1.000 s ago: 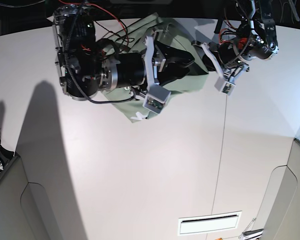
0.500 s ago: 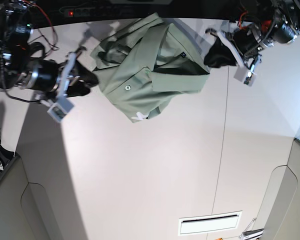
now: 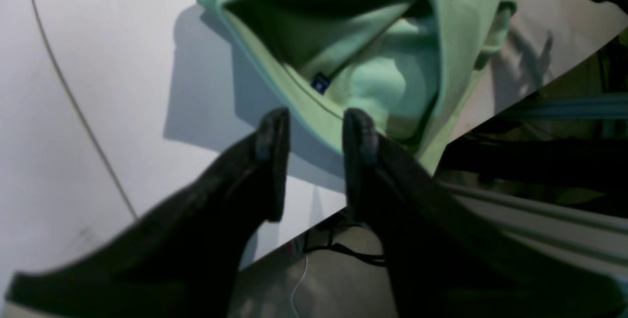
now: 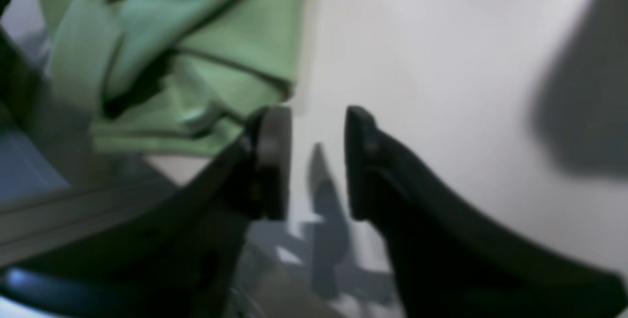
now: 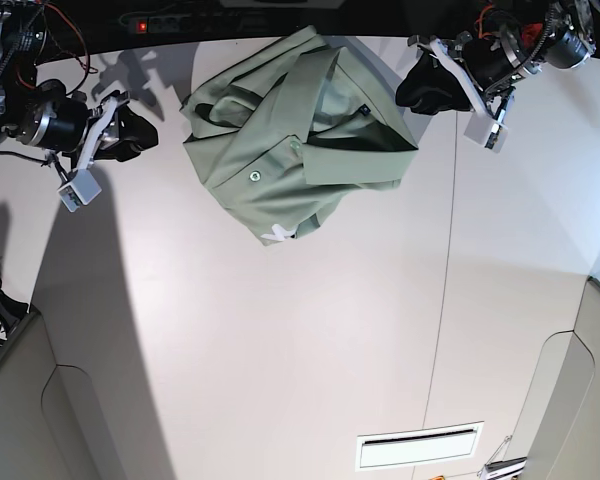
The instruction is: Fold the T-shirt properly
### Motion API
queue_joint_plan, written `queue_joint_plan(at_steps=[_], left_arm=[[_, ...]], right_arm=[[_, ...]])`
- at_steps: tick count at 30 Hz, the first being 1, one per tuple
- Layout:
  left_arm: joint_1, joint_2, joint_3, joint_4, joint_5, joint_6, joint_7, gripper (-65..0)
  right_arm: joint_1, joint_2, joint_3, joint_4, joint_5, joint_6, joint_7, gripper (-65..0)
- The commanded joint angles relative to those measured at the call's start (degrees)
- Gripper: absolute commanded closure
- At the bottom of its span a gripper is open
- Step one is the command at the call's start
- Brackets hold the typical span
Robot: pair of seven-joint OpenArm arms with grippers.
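The pale sage-green shirt lies in a loosely folded heap at the far middle of the white table, with a button and a small blue label showing. My left gripper hovers just to its right, open and empty. In the left wrist view the gripper has its jaws slightly apart in front of the shirt's raised fold. My right gripper is off to the shirt's left, open and empty. In the right wrist view it is above bare table, with the shirt at upper left.
A thin seam runs down the table's right part. A white slot sits near the front edge. Grey panels stand at front left. The table's far edge and a power strip lie just behind the shirt.
The right arm has pulled back from over the shirt to the table's left side. The left arm has drawn away upward. The shirt now lies uncovered and free of both.
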Motion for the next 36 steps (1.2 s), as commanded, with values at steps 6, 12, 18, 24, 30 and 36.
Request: queue_joint_plan(at_steps=[6,12,18,24,30,36], left_arm=[[0.2,-0.3,-0.2,-3.6,-1.9,0.0,-0.8,-21.4],[0.2,-0.3,-0.2,-6.3,-3.6,-0.2,-0.7,-21.4],[0.2,-0.3,-0.2,-6.3,-3.6,-0.2,-0.7,-21.3],[0.0,-0.3,-0.2,-6.3,-4.2,-0.3,-0.7,-21.3],[0.0,-0.3,-0.2,-6.3,-4.2,-0.3,-0.5,-21.3],[0.2,-0.3,-0.2,-6.3,-4.3,-0.3,0.4,-21.3]], right_arm=[[1.9,0.6,0.3,-7.0,10.5,0.2,1.2,-41.2],[5.2,0.6,0.3,-7.8,16.6,0.2,-2.0,-41.2],[8.2,0.6,-0.3,-9.9,16.6,0.2,-2.0,-41.1],[8.2,0.6,-6.8,-14.7,16.5,0.4,-0.7,-41.1],[9.6,-0.3,-11.4,-17.0,13.1,0.4,-0.3,-40.7],[12.2,-0.5,-11.4,-17.0,13.1,0.4,-1.7,-10.9]])
